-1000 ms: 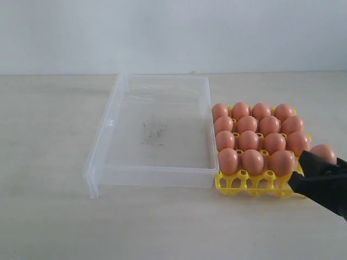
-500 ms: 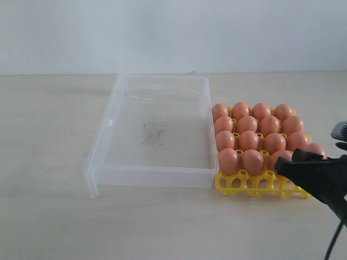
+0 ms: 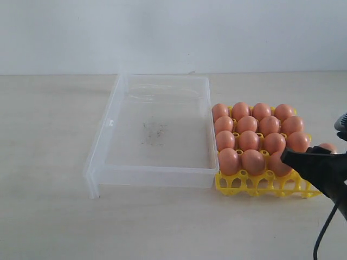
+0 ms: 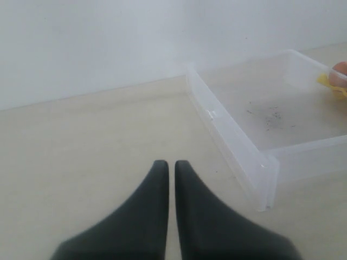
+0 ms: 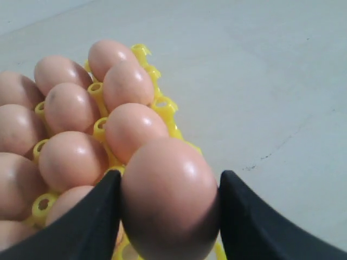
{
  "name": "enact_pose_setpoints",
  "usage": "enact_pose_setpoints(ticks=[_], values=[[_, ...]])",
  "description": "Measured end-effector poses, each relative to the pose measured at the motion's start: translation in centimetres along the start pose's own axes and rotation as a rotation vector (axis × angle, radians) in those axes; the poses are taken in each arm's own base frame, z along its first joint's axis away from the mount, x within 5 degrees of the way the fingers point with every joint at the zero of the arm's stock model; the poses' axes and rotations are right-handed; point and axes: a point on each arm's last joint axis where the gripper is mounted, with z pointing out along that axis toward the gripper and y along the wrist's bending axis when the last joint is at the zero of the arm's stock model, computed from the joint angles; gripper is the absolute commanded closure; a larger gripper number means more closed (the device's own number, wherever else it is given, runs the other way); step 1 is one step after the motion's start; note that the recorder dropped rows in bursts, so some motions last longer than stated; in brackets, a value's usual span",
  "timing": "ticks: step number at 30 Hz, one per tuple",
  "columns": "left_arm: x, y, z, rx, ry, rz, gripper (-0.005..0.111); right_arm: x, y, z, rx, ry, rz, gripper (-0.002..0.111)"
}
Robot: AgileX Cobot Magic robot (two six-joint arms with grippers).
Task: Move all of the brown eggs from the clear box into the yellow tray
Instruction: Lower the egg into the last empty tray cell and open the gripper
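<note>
Right jaws stood partway open, pinching a smooth orange-brown oval egg [image 5: 165,179] by its sides above the bright yellow plastic lattice tray's [image 3: 255,184] corner, presumably its one free cell. Shallow transparent plastic box [image 3: 152,176] held none. Left jaws were shut, idle over the surface.

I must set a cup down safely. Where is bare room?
Bare tabletop left of the shallow clear plastic box and before it; the box floor too. Crowded: the bright yellow plastic egg tray, where the right gripper grips a brown egg.
</note>
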Motion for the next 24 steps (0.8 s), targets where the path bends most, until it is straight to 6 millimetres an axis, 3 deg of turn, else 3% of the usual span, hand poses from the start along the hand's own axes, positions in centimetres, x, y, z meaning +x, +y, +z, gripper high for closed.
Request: enact_pose_setpoints(ticks=[14,24], values=[[0.0,0.0,0.0,0.0,0.0,0.0,0.103,-0.2,0.7,2.8,0.015,0.144,0.036,0.108],[0.0,0.0,0.0,0.0,0.0,0.0,0.103,-0.4,1.2,3.1,-0.008,0.183,0.02,0.108]])
